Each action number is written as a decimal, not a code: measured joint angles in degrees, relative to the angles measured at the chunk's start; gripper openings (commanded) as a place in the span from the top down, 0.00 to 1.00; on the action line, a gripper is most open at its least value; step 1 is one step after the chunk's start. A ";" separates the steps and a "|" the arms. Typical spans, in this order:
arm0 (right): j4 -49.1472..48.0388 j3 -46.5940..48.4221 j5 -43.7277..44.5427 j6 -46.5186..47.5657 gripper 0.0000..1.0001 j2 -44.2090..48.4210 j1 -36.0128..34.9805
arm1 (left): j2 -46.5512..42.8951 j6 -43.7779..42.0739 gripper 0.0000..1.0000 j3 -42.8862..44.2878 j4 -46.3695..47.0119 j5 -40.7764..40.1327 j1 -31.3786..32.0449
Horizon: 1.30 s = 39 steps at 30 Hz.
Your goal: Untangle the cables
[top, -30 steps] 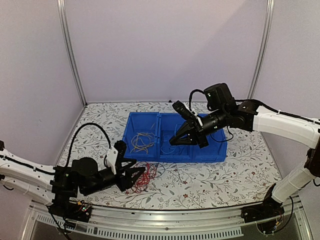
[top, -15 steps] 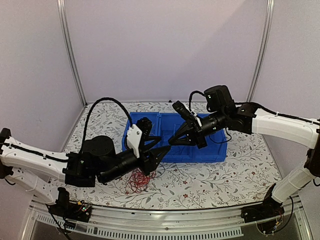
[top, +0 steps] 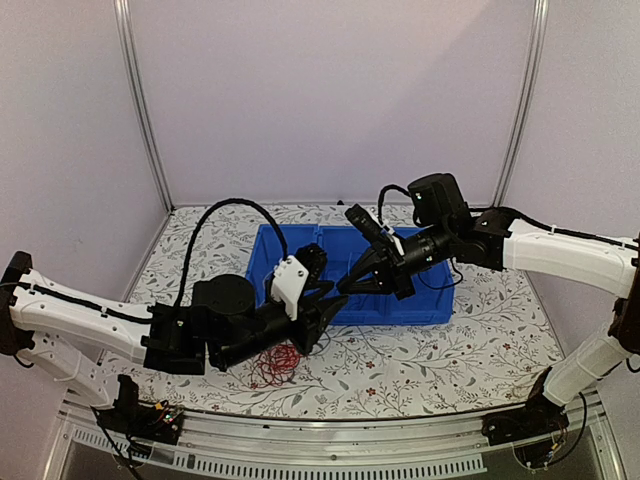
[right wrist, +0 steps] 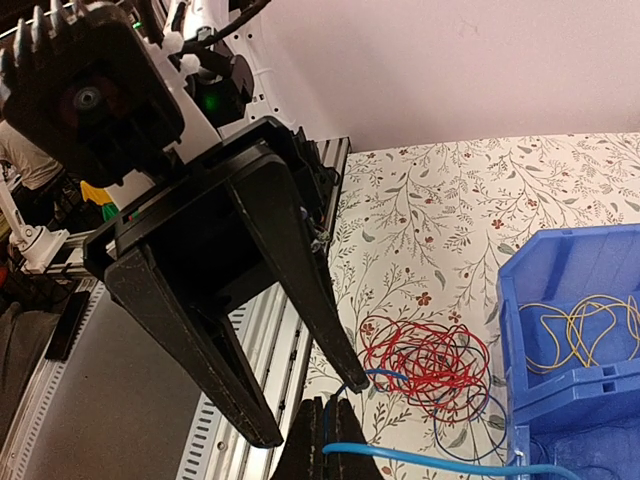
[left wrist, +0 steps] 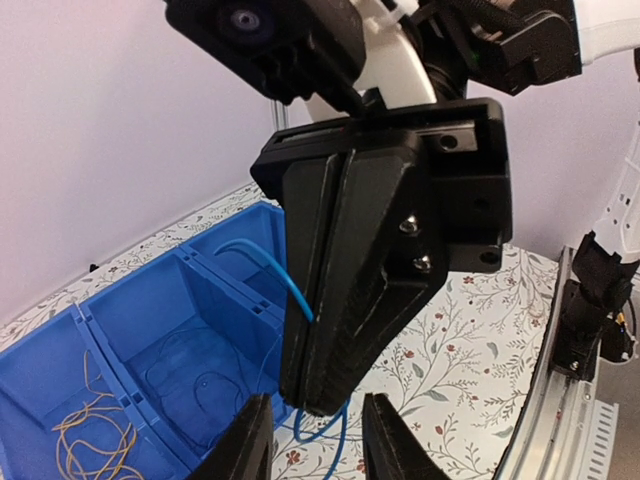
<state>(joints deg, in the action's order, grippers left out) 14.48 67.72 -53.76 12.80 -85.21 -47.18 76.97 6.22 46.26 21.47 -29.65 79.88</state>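
right hand (left wrist: 318, 398): clenched on one blue wire (left wrist: 285, 280), sitting mid-frame in the left wrist view, up in the air in front of the bin (right wrist: 560, 395)

left hand (right wrist: 305, 410): released, nothing in it, fingers spread on either side of the right hand's tip with the blue loop dangling between them

where the wires are: the red bunch (right wrist: 425, 365) lies on the table (right wrist: 420, 230) at lower centre of the right wrist view, just beside the bin. The tan wires (right wrist: 575, 325) are in the bin's end box at the right edge. The blue one runs from the right hand down toward the red bunch and the bin.

risk 1: the two hands are super close. If the left one closes where it is, I think it pinches the right hand's fingers instead of the wire.

risk 2: the wire is hair thin, so it could just slip out between the pads and flop back.

risk 3: a blue strand looks like it passes by the red bunch. Pulling apart hard could drag the reds along or tighten a knot, can't tell if it's really looped in.

vs a second ago: the left arm was low at the lower left of the overhead view with its hand at the red bunch. Now it's lifted to mid-frame, nose to nose with the right hand. The right hand has barely budged, and the red bunch is still on the table.
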 measured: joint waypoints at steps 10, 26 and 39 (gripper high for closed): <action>-0.11 0.00 -0.39 -0.46 1.00 0.00 0.00 | 0.00 -1.73 0.73 -0.04 -0.79 -0.02 0.00; -0.81 0.00 -1.09 -1.70 1.00 0.00 0.02 | 1.81 -5.53 0.71 -2.19 2.97 -2.34 -0.02; -1.36 -0.44 -1.31 -1.68 1.00 0.02 0.02 | 1.27 -2.19 0.76 -5.88 8.96 -2.29 -2.21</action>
<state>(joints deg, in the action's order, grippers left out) 13.13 67.29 -55.07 11.11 -85.19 -47.16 78.24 4.03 40.38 30.44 -31.94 77.67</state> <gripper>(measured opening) 0.022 0.236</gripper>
